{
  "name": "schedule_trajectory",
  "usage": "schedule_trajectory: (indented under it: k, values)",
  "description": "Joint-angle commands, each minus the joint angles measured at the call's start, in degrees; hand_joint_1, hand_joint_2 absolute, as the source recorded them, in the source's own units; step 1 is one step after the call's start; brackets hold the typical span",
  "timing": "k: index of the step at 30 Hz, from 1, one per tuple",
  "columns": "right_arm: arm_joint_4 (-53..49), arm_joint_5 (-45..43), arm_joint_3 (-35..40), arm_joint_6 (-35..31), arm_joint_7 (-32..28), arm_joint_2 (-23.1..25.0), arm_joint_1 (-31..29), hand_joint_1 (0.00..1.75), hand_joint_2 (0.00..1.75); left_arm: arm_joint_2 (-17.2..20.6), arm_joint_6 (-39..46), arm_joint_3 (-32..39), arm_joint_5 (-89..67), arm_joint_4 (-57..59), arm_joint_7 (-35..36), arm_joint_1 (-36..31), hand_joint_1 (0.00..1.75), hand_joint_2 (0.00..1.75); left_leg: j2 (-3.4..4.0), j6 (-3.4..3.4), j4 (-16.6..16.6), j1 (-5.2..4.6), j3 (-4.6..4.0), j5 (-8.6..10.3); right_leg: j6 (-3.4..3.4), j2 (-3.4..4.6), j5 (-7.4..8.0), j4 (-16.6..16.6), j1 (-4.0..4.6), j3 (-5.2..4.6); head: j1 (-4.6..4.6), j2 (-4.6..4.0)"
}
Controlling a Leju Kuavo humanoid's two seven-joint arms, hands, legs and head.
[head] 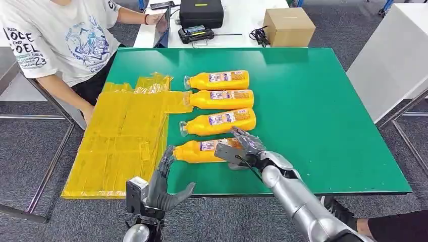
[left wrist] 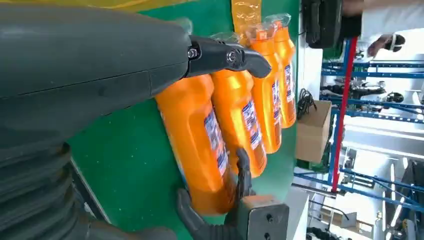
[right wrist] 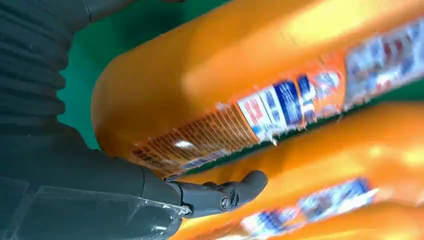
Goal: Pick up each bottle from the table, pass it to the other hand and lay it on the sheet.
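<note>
Near the table's (head: pixel 353 126) 6 o'clock edge, the nearest bottle (head: pixel 199 150) lies by the open right hand (head: pixel 241 148); open green is seen at 3 o'clock. Four bottles are counted beside one yellow sheet (head: pixel 121 136). The left hand (head: pixel 164 184) is held spread, holding nothing.

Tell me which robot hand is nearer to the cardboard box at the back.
Right. The right hand is on the nearest orange bottle, on the cardboard box's side of the table; the left hand hangs off the near table edge, farther away.

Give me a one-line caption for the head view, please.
The right hand is open at the nearest bottle of four; the yellow sheet waits alongside.
</note>
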Motion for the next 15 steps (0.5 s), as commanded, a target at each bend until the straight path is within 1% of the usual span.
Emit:
schedule_trajectory:
  k: [1, 4, 10, 15]
  values:
    - [9.26, -1.39, 10.81, 3.39, -0.66, -1.94, -7.35, 0.0, 1.75, 1.39, -0.4, -0.09, 0.39, 5.44, 0.13, -2.7, 0.0, 1.75, 0.05, -0.12, -0.03, 0.09, 0.25, -0.07, -0.15, 0.02, -0.05, -0.07, 0.1, 0.27, 0.02, 0.0]
    - [9.26, -1.39, 10.81, 3.39, -0.66, -1.94, -7.35, 0.0, 1.75, 1.39, -0.4, -0.09, 0.39, 5.44, 0.13, -2.7, 0.0, 1.75, 0.06, -0.1, -0.04, 0.07, 0.24, -0.06, -0.12, 0.04, -0.03, -0.08, 0.08, 0.26, 0.02, 0.0]
    - [10.0, -2.51, 14.85, 5.64, -1.06, -2.31, -9.79, 0.0, 1.75, 1.31, -0.46, -0.2, 0.88, 5.7, 0.21, -2.79, 0.0, 1.75, 0.06, -0.11, -0.01, 0.07, 0.21, -0.06, -0.13, 0.04, -0.04, -0.06, 0.08, 0.23, 0.0, 0.0]
    - [10.2, -2.95, 15.15, 6.38, -1.12, -2.35, -10.33, 0.0, 1.75, 1.34, -0.41, -0.16, 0.97, 5.71, 0.21, -2.86, 0.0, 1.75, 0.03, -0.09, -0.02, 0.05, 0.17, -0.04, -0.11, 0.01, -0.04, -0.04, 0.06, 0.19, 0.02, 0.0]
